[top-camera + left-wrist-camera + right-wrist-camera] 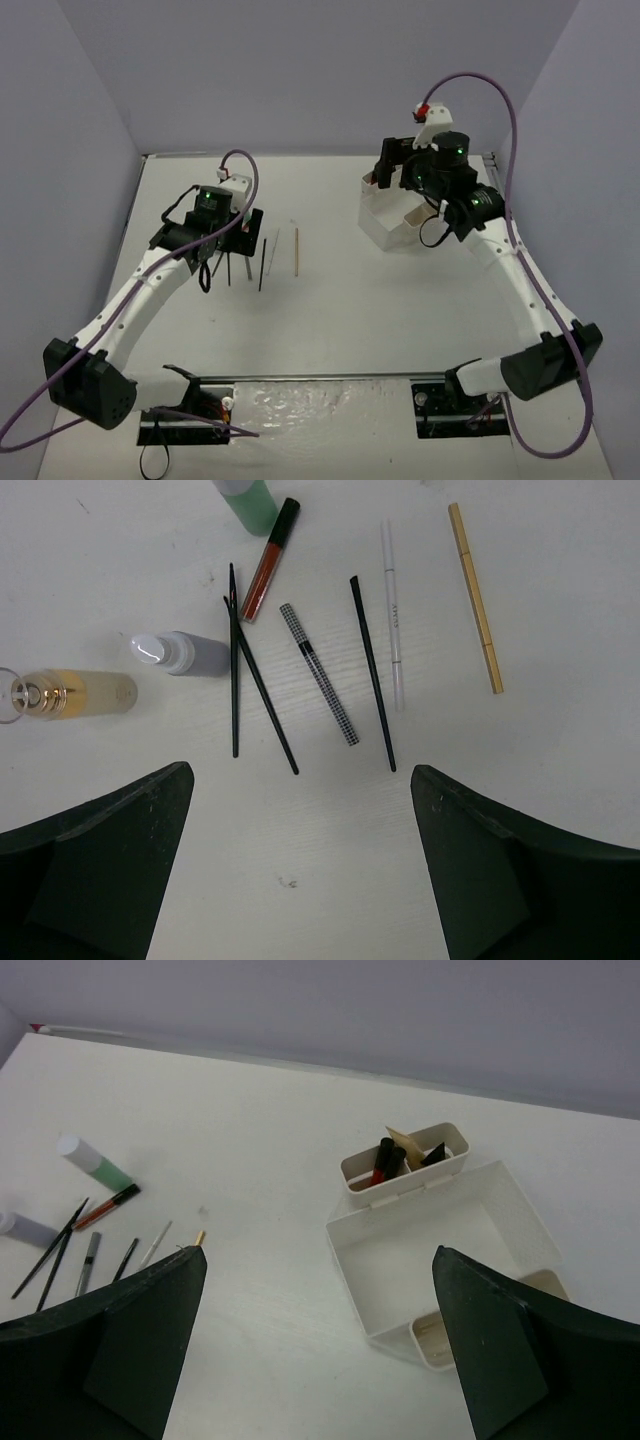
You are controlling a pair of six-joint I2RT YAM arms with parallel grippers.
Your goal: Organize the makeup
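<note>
- You have most of the makeup lying loose on the white surface [560, 740], directly below your left pincer [300, 780].
- Two thin black brushes [235, 680] cross near their far tips. Beside them lie a checkered pencil [320, 675], a slim black brush [372, 675], a clear-white pencil [393, 610] and a gold pencil [475, 598]. These lie roughly side by side without touching.
- A red gloss tube [262, 575] with a glossy black cap lies just beyond the crossed tips, and a green bottle [248, 502] sits at the view's far edge.
- A grey bottle [190, 653] with a white cap and an amber bottle [70, 693] sit to the left of the brushes. These bottles stand upright.
- Your left pincer has its matte, dark, wedge-shaped fingers [100, 870] spread wide with nothing between them.
- Your left arm [150, 285] reaches forward with the elbow bent and the wrist pointing down over the loose pieces.
- Your right pincer [320, 1255] is also spread wide and grips nothing.
- Your right arm [530, 290] arcs forward and inward, with the wrist above the white plastic box [430, 1250].
- The box is hard, smooth and angular. A narrow tray [420, 1182] with rounded corners at its far end holds a red tube [380, 1165], a tan piece and black pieces, all leaning.
</note>
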